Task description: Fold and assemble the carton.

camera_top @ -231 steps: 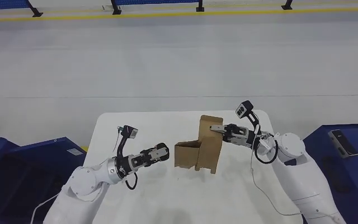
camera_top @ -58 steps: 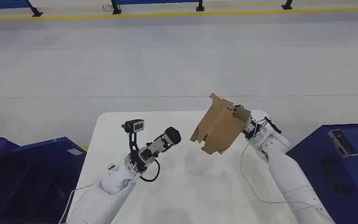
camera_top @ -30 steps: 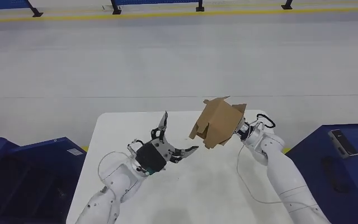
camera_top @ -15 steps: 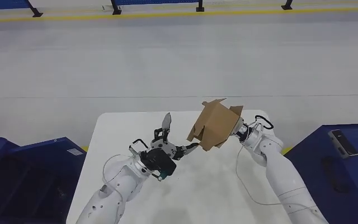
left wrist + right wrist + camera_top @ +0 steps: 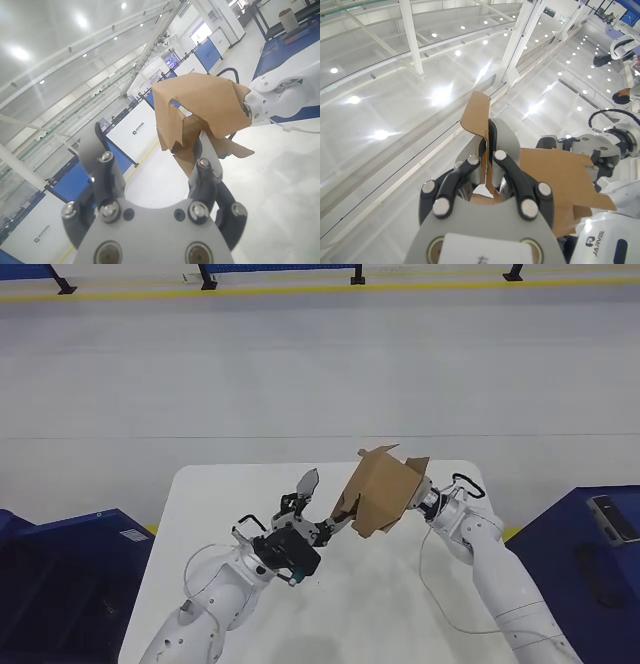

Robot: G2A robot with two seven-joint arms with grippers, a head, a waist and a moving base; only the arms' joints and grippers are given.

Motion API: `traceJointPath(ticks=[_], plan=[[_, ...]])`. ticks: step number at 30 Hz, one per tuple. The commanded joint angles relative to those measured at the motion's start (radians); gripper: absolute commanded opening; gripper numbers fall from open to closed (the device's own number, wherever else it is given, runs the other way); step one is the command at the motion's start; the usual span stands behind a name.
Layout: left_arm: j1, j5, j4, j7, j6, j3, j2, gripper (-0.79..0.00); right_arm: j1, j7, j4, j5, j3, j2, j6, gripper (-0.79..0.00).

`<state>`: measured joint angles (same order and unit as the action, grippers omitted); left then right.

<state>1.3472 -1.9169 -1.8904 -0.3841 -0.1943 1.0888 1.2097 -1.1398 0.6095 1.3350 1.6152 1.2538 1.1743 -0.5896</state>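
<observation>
The brown carton (image 5: 382, 492) hangs tilted in the air above the white table (image 5: 220, 504), with loose flaps on its low end. My right gripper (image 5: 417, 500) is shut on a wall flap at the carton's right end; the right wrist view shows the cardboard (image 5: 476, 112) pinched between its fingers (image 5: 501, 140). My left gripper (image 5: 324, 502) is open just left of the carton. In the left wrist view one of its fingers (image 5: 205, 147) touches the carton's lower flaps (image 5: 200, 105), and the other finger (image 5: 100, 140) stands free.
Blue bins flank the table on the left (image 5: 60, 554) and on the right (image 5: 600, 524). Bare table top lies under and in front of the carton. Beyond the table is open grey floor.
The right arm lifted the carton off the table and tilted it. The left gripper turned upward, opened, and moved right until one finger reached the carton's lower flaps.
</observation>
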Motion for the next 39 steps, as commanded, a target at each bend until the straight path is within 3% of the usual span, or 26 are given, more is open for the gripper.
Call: traceJointPath(ticks=[1,17,20,27,30,32,36,37,39], plan=[[-0.005,0.008,0.005,0.012,0.001,-0.009,0.002,-0.246,-0.002,0.001,0.001,-0.001,0.001,0.001,0.002,-0.785],[-0.039,0.041,0.032,0.017,0.042,-0.060,0.020,-0.449,-0.011,-0.008,0.013,-0.009,-0.006,0.012,0.019,-0.785],[-0.042,0.046,0.038,0.017,0.053,-0.061,0.022,-0.548,-0.011,-0.006,0.009,-0.013,-0.008,0.013,0.016,-0.785],[-0.052,0.051,0.054,0.021,0.065,-0.072,0.028,-0.594,-0.010,0.006,0.000,-0.020,-0.012,0.017,0.010,-0.785],[-0.057,0.059,0.060,0.021,0.070,-0.076,0.031,-0.680,-0.010,0.011,-0.003,-0.025,-0.014,0.019,0.009,-0.785],[-0.060,0.063,0.063,0.020,0.074,-0.078,0.033,-0.785,-0.011,0.014,-0.002,-0.029,-0.014,0.020,0.009,-0.785],[-0.064,0.071,0.067,0.018,0.074,-0.079,0.035,-0.785,-0.014,0.021,-0.002,-0.039,-0.012,0.020,0.007,-0.785],[-0.064,0.073,0.067,0.015,0.074,-0.079,0.036,-0.785,-0.013,0.023,-0.001,-0.046,-0.010,0.020,0.009,0.000],[-0.064,0.079,0.068,0.014,0.075,-0.078,0.037,-0.785,-0.015,0.034,0.001,-0.059,-0.004,0.019,0.018,0.000]])
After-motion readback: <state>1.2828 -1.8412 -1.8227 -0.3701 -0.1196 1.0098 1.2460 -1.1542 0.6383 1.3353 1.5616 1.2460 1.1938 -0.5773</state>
